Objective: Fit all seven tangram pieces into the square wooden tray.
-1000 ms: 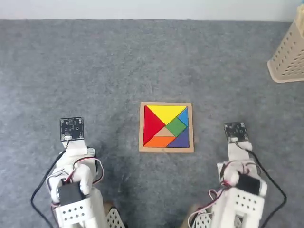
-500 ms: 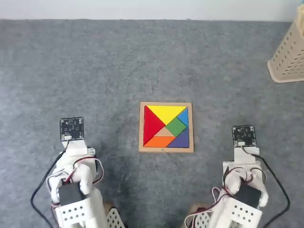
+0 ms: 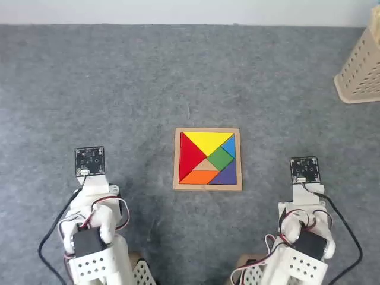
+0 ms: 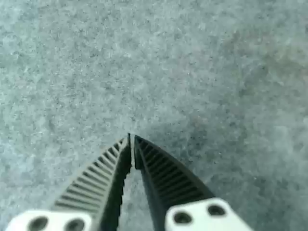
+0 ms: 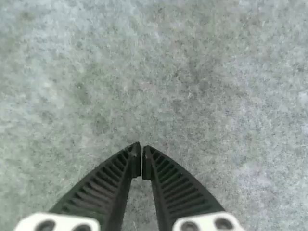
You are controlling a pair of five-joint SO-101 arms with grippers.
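Observation:
The square wooden tray [image 3: 177,159] lies in the middle of the grey carpet. Coloured tangram pieces fill it: a yellow triangle [image 3: 208,141], a red triangle [image 3: 190,156], a green square [image 3: 220,158], a blue triangle [image 3: 230,146], an orange piece [image 3: 197,177], a purple triangle [image 3: 226,175] and a small tan triangle [image 3: 205,165]. The left arm [image 3: 90,178] is folded back at the near left, its gripper [image 4: 131,140] shut over bare carpet. At the near right the right arm [image 3: 304,181] is folded back too, and its gripper [image 5: 141,147] is shut and holds nothing.
A cream perforated basket [image 3: 362,65] stands at the far right edge. Grey carpet [image 3: 119,83] spreads all round the tray. The arm bases [image 3: 95,261] sit at the near edge.
The right arm has swung a little to the right and drawn back between the earliest frame and half a second ago, then stayed still. The left arm and the tray have not moved.

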